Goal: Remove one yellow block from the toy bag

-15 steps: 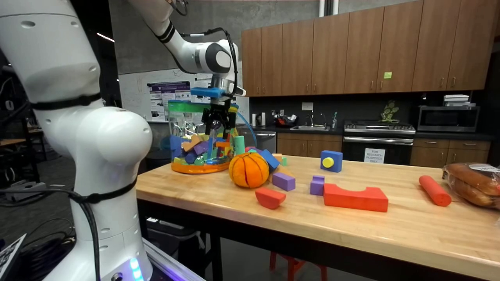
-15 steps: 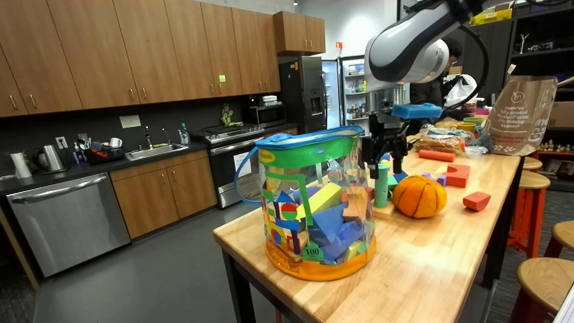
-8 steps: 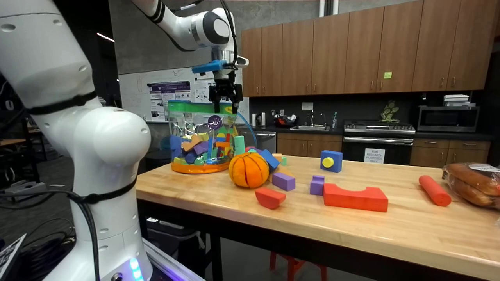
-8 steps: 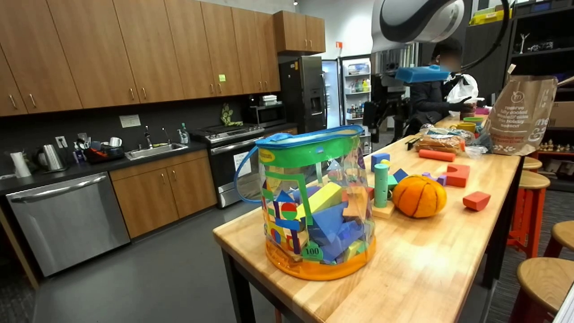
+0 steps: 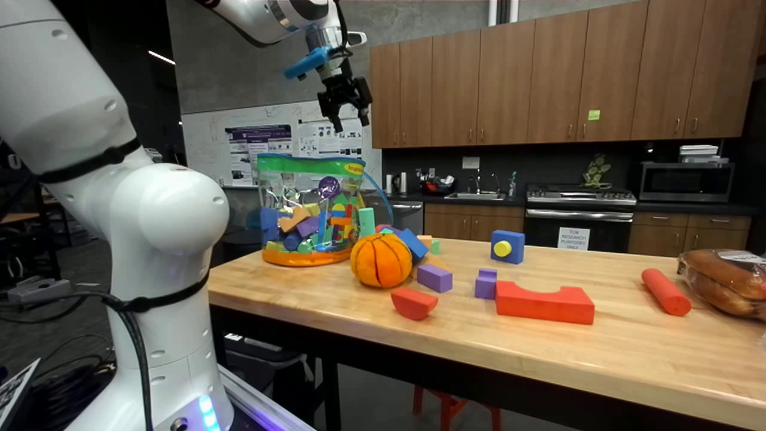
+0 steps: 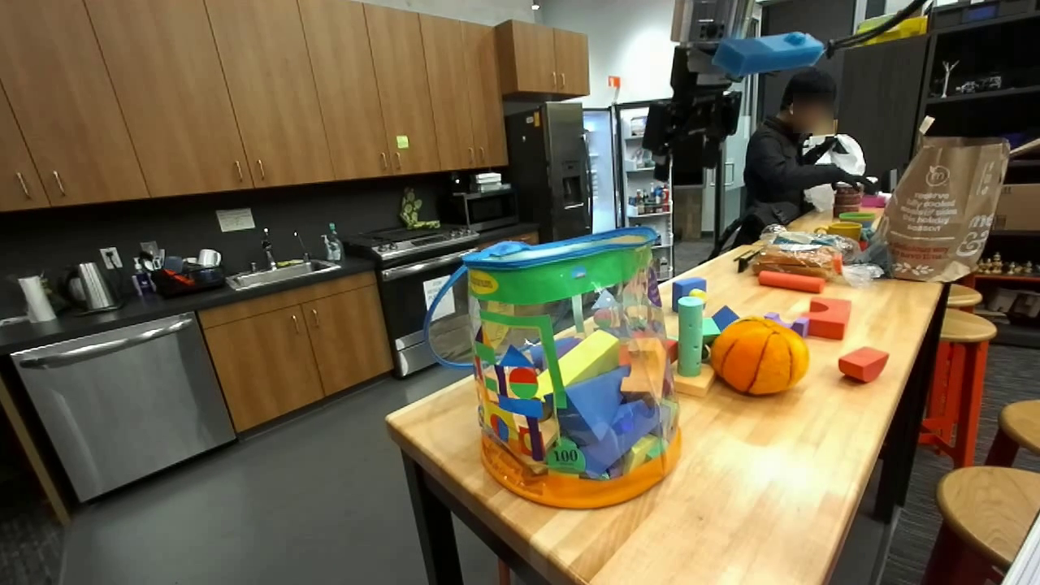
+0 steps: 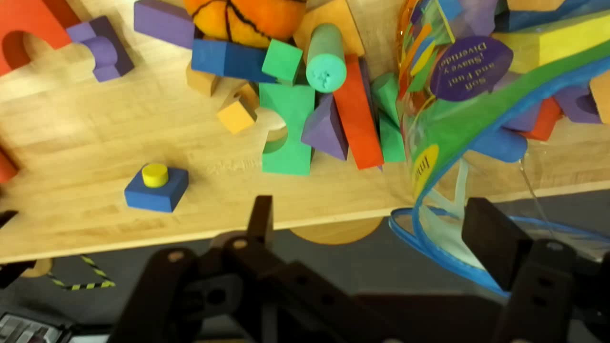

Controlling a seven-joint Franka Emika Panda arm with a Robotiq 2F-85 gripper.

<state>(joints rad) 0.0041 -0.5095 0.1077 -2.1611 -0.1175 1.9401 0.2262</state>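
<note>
The toy bag stands upright at the table's end, with green-blue trim and an orange base, in both exterior views (image 5: 299, 164) (image 6: 581, 489). Its rim shows at the right of the wrist view (image 7: 460, 126). A yellow block lies inside among other blocks, seen through the clear wall in an exterior view (image 6: 587, 357) and the wrist view (image 7: 564, 40). My gripper is open and empty, in the air above the bag's height, in both exterior views (image 5: 351, 124) (image 6: 689, 154). In the wrist view its fingers (image 7: 371, 218) stand wide apart, the right one over the bag's blue rim.
An orange ball (image 5: 381, 261) and a green cylinder (image 6: 691, 337) stand beside the bag. Loose blocks lie around them, including a red arch (image 5: 544, 303), a purple block (image 5: 435, 278) and a blue block with a yellow peg (image 7: 157, 188). A blue handle loop (image 6: 439, 325) hangs off the bag.
My gripper has risen well above the table from beside the bag and has tilted a little. It stays open. The bag and blocks have not moved.
</note>
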